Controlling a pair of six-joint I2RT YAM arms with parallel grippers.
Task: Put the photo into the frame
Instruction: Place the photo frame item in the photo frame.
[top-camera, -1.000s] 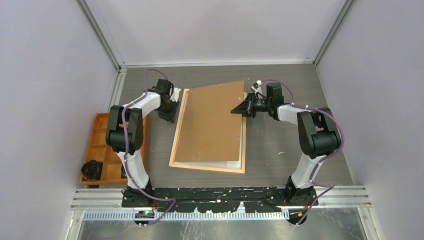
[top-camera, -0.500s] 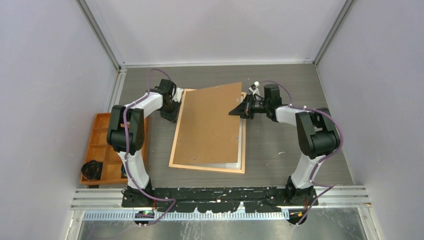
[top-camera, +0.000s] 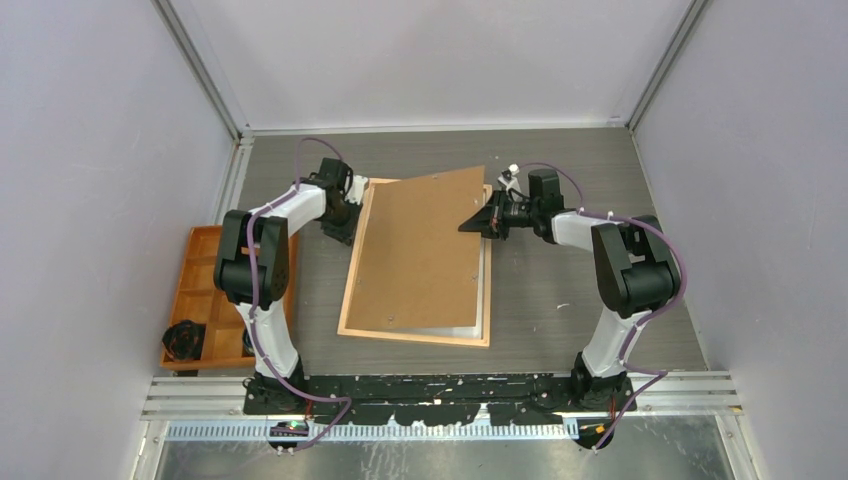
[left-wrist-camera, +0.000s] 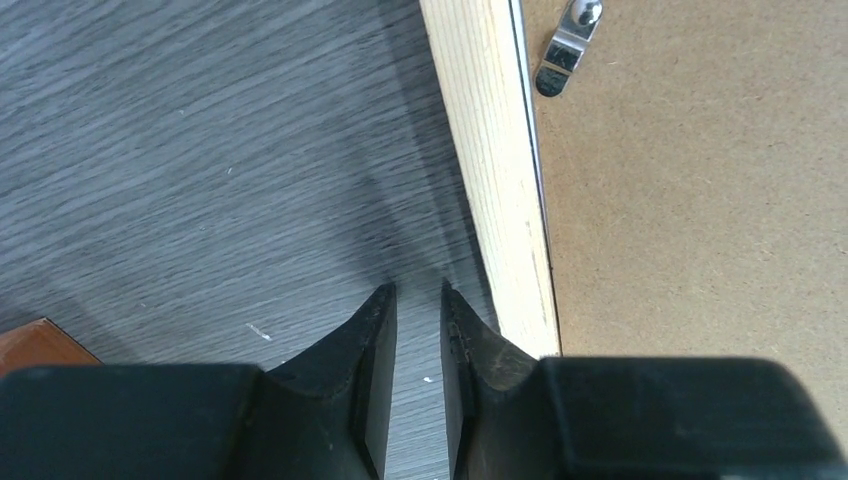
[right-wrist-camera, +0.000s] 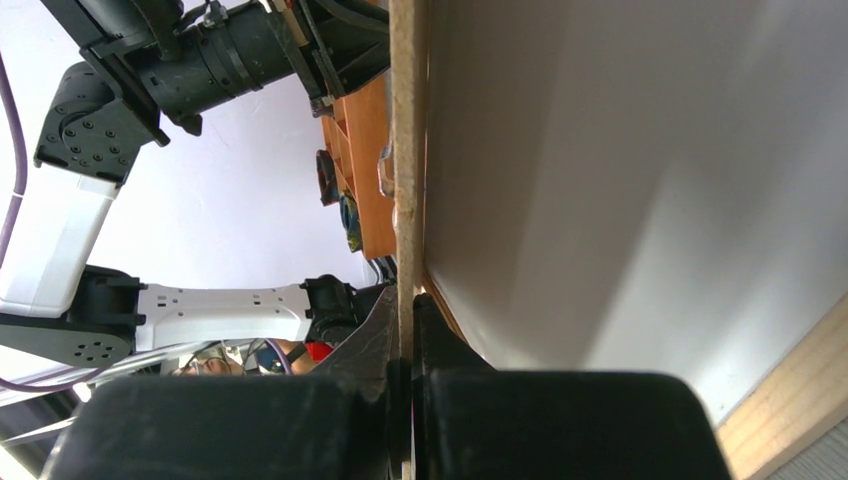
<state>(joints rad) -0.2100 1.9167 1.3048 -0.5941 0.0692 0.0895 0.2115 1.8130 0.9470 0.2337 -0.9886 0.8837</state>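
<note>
Seen from above, the left arm reaches far, with the left gripper (top-camera: 338, 228) pointing down beside the far-left corner of the frame (top-camera: 415, 338). The right arm stretches leftward, its right gripper (top-camera: 478, 222) at the raised right edge of the backing board (top-camera: 420, 250). In the left wrist view, the jaws are narrowly apart and empty over the table (left-wrist-camera: 200, 150). In the right wrist view, the jaws are clamped on the board's edge, and the photo (right-wrist-camera: 600, 180) lies white back up inside the frame

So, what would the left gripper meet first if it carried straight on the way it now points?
Probably the bare table, just beside the frame's wooden strip, though depth is hard to judge.
</note>
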